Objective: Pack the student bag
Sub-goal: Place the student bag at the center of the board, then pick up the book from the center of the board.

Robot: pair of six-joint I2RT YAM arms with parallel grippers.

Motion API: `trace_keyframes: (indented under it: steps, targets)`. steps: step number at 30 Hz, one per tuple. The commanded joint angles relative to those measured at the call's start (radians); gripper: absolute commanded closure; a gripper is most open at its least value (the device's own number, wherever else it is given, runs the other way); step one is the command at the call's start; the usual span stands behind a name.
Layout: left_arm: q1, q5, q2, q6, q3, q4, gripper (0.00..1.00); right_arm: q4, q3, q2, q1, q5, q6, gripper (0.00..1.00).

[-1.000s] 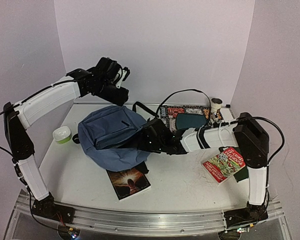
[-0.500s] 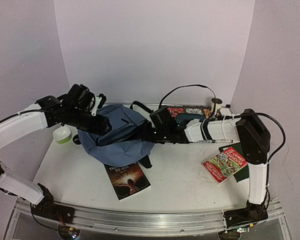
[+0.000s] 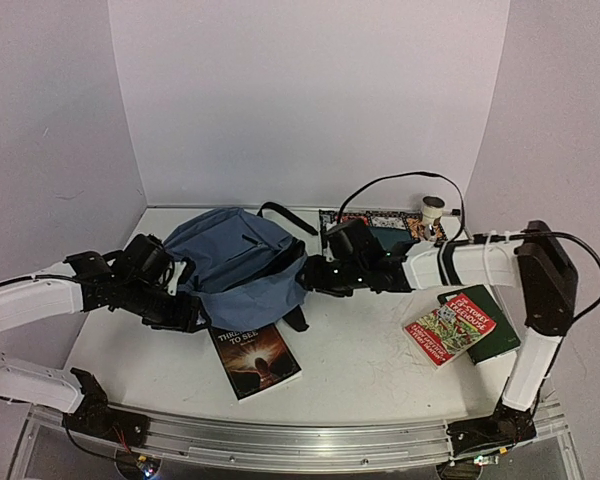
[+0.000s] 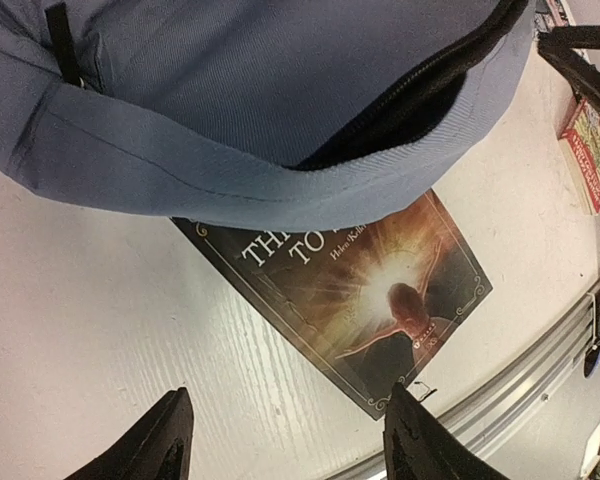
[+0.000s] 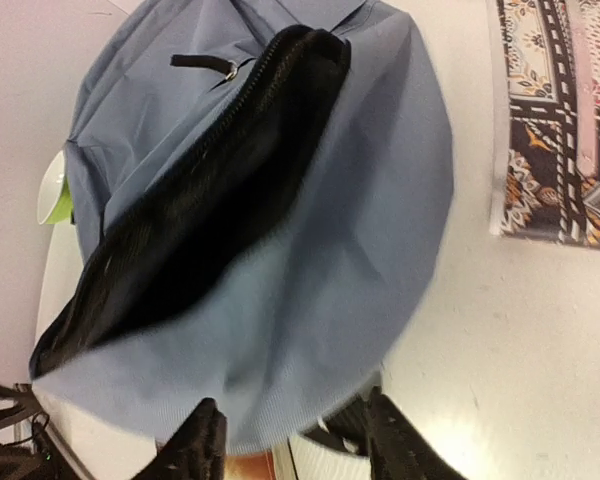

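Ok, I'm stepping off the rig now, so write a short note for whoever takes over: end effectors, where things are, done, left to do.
Left end effector: open, empty, near the dark book, which pokes out from under the student bag.
Right end effector: open, empty, above the bag.
Bag lies on the table's left half, toward the back, main zip open.
Done: bag opened.
To do: pack dark book, red book, green book.
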Motion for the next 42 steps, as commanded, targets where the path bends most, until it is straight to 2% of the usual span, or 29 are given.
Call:
trace_keyframes:
  steps: [1, 7, 12, 29, 34, 39, 42]
  targets:
    - [-0.001, 0.092, 0.021, -0.067, -0.044, 0.150, 0.34, 0.002, -0.144, -0.143, 0.038, -0.082, 0.031, 0.47]
    - [-0.016, 0.138, 0.096, -0.098, -0.081, 0.253, 0.37, 0.077, -0.280, -0.178, 0.116, -0.150, 0.099, 0.45]
    - [-0.041, 0.144, 0.161, -0.110, -0.084, 0.313, 0.41, 0.207, -0.361, -0.147, 0.156, -0.192, 0.175, 0.45]
    - [-0.137, 0.097, 0.334, -0.145, -0.143, 0.425, 0.50, 0.348, -0.361, 0.051, 0.204, -0.298, 0.220, 0.48]
    - [-0.148, 0.097, 0.344, -0.149, -0.149, 0.431, 0.50, 0.376, -0.356, 0.067, 0.204, -0.328, 0.219, 0.61]
    - [-0.158, 0.098, 0.322, -0.153, -0.140, 0.429, 0.50, 0.384, -0.356, 0.042, 0.205, -0.324, 0.224, 0.89]
    - [-0.168, 0.092, 0.293, -0.147, -0.133, 0.429, 0.48, 0.383, -0.350, 0.025, 0.205, -0.326, 0.228, 1.00]
